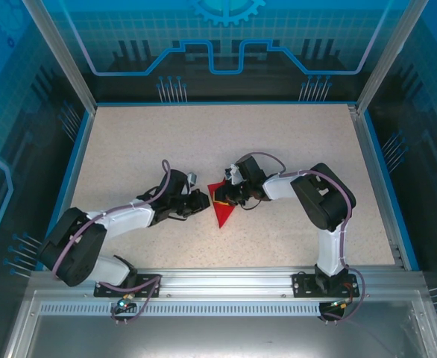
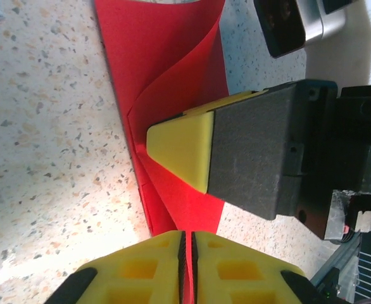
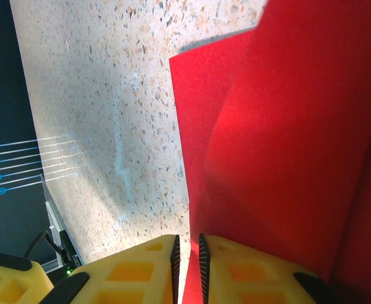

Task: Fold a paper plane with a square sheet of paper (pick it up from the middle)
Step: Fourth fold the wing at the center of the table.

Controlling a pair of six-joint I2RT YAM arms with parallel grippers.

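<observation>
The square sheet of paper (image 1: 222, 212), bright red and partly folded, lies on the table (image 1: 129, 149) between the two grippers. We count one sheet, two grippers and two arms. In the top view its nearest part is a narrow point directed toward the arm bases, and it widens away from them. The left gripper (image 2: 187, 253) nears the sheet from the left, and its yellow fingers (image 2: 135, 269) sit almost together with a thin edge of red paper showing beyond them. The right gripper (image 3: 188, 263) meets the sheet from the right, jaws set close on a paper edge, with a raised flap curving up beside them. From the left wrist we see one yellow fingertip (image 2: 182, 149) of the right gripper against a lifted fold. Beyond the sheet, the speckled table extends to its blue far border.
</observation>
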